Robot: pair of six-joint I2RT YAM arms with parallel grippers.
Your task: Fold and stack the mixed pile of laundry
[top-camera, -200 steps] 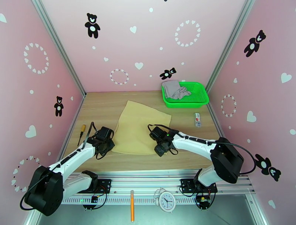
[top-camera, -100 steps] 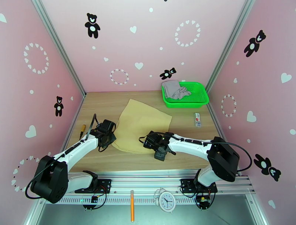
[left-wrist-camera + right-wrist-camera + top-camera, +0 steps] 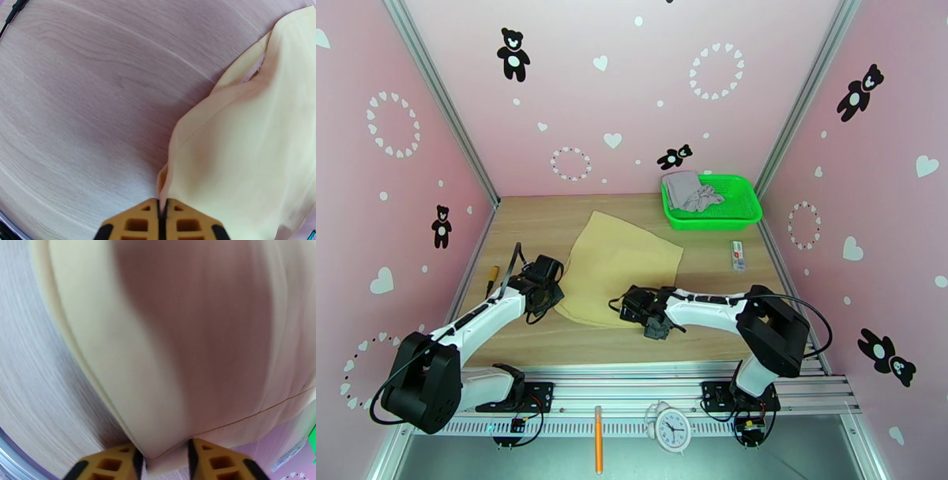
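Observation:
The tan-beige cloth (image 3: 624, 264) lies spread on the wooden table. My left gripper (image 3: 544, 290) is at its near left corner, and in the left wrist view the left gripper (image 3: 162, 205) is shut on the tan cloth (image 3: 245, 150) with the fingertips (image 3: 185, 223) pressed together. My right gripper (image 3: 633, 305) is at the cloth's near edge. In the right wrist view the right gripper (image 3: 162, 461) has its jaws a little apart, with a folded corner of the tan cloth (image 3: 166, 358) between them. The pale grey-lilac garment (image 3: 692, 193) lies crumpled in the green basket (image 3: 746, 211).
The basket stands at the back right corner. A small white packet (image 3: 739, 255) lies by the right wall, and an orange-handled tool (image 3: 491, 277) by the left wall. A clock (image 3: 671, 430) and an orange pen (image 3: 598, 450) lie below the table's front rail.
My right gripper has slid left along the cloth's near edge and its jaws have narrowed around the cloth. The left gripper moved farther back with its corner, then held still.

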